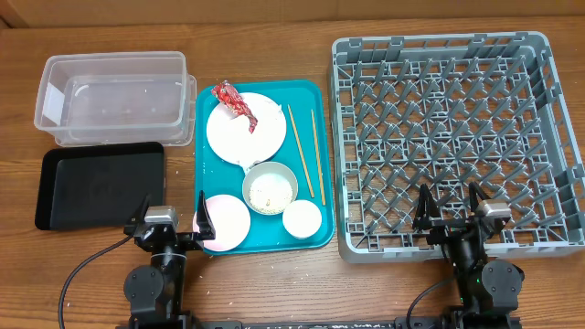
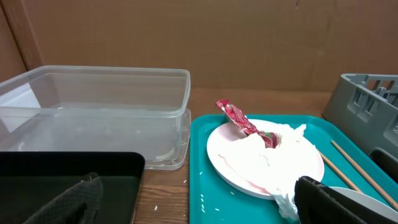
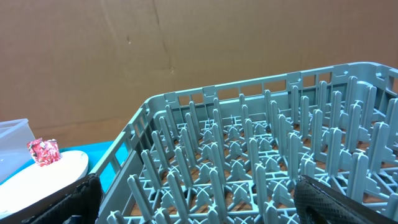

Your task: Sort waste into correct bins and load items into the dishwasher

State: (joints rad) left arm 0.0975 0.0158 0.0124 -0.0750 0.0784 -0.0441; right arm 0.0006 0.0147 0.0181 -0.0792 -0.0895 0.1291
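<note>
A crumpled red wrapper (image 1: 234, 103) and white napkin pieces (image 1: 271, 122) lie on a round white plate (image 1: 239, 137) on the teal tray (image 1: 312, 96). A grey metal bowl (image 1: 270, 189) holds rice grains. A pale pink plate (image 1: 228, 222), a small white bowl (image 1: 302, 219) and two chopsticks (image 1: 304, 151) also lie on the tray. The clear tub (image 1: 114, 97) and black tray (image 1: 101, 184) are at the left. The grey dish rack (image 1: 455, 137) stands empty at the right. My left gripper (image 1: 170, 217) is open near the black tray. My right gripper (image 1: 450, 209) is open over the rack's front edge.
Loose rice grains (image 2: 285, 77) lie on the teal tray and on the wood (image 2: 155, 207) beside it. The wrapper (image 2: 242, 122), napkin (image 2: 286, 138) and clear tub (image 2: 93, 112) show in the left wrist view. A brown cardboard wall stands behind the table.
</note>
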